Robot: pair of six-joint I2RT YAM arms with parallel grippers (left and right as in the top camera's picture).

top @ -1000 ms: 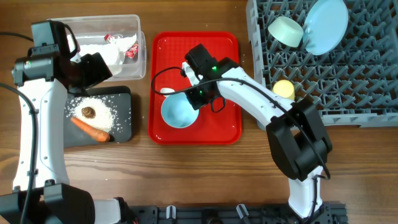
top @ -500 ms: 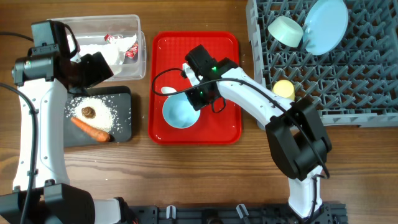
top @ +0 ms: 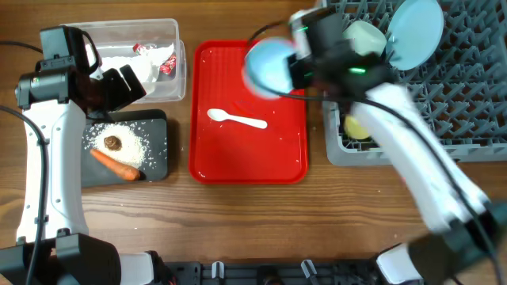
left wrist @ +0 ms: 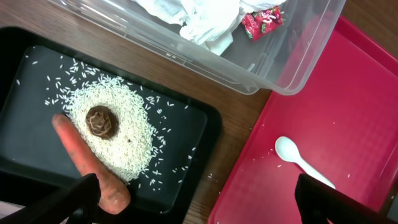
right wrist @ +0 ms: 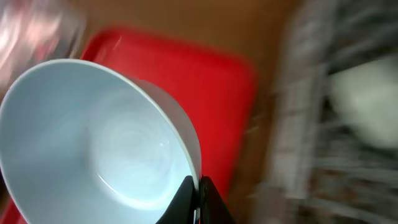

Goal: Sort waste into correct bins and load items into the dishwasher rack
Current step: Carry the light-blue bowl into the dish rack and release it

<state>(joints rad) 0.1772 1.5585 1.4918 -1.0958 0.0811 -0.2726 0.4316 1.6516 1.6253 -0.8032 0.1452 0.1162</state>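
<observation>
One light blue bowl [top: 269, 67] has risen, apparently rim-pinched.

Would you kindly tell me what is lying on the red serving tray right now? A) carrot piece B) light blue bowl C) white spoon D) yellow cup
C: only the white spoon lies on the red tray; the right claw grips the light blue bowl by its rim.

Brown wood-grain table [top: 238, 214], evenly lit.
</observation>
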